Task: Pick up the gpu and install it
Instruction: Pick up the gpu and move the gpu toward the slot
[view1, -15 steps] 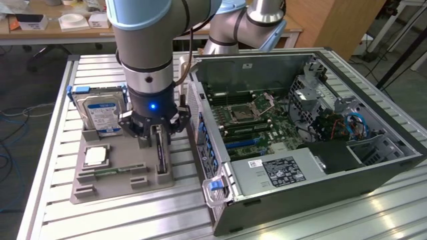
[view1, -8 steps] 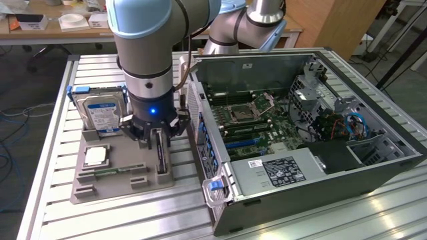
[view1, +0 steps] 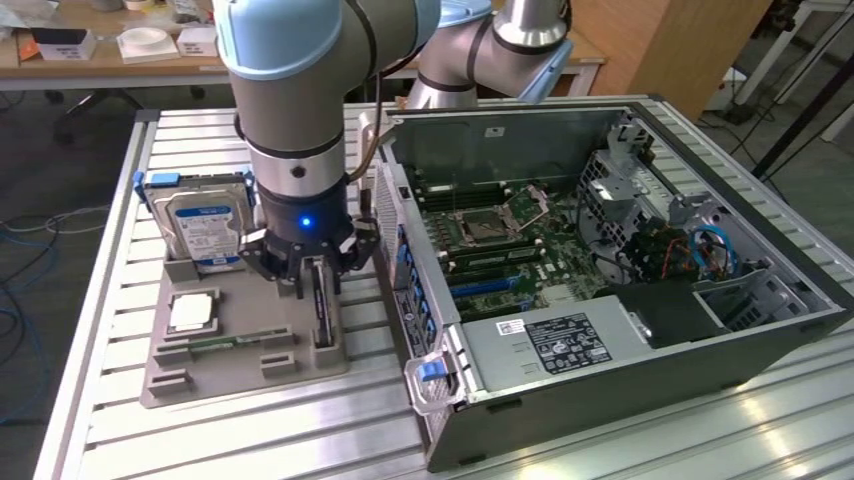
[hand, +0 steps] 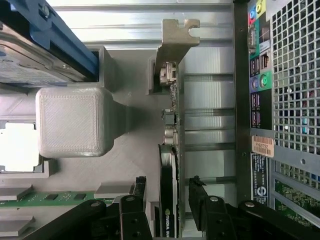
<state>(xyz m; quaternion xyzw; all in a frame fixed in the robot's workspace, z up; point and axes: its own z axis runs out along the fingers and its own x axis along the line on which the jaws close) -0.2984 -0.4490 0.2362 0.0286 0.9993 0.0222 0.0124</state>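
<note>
**Fig. Gripper astride the gpu in the tray**

The gpu (hand: 171, 130) stands on edge in a slot along the tray's (view1: 254, 375) case-side edge. Its bracket (hand: 173, 45) is at the tray's drive (view1: 200, 225) end. The gripper (hand: 168, 182) straddles the card near its middle with its fingers (hand: 141, 200) apart. One finger sits at each face with a slim gap on either side, so nothing is held yet.

Centre the card between the fingers before you close, so neither pushes it askew in the slot. Judged from the edge-on view, the card is thin and its parts stand proud, so clamp gently. Lift straight up from the tray, so the bracket does not catch its slot and the case (view1: 601, 250) beside the tray is not struck.
</note>
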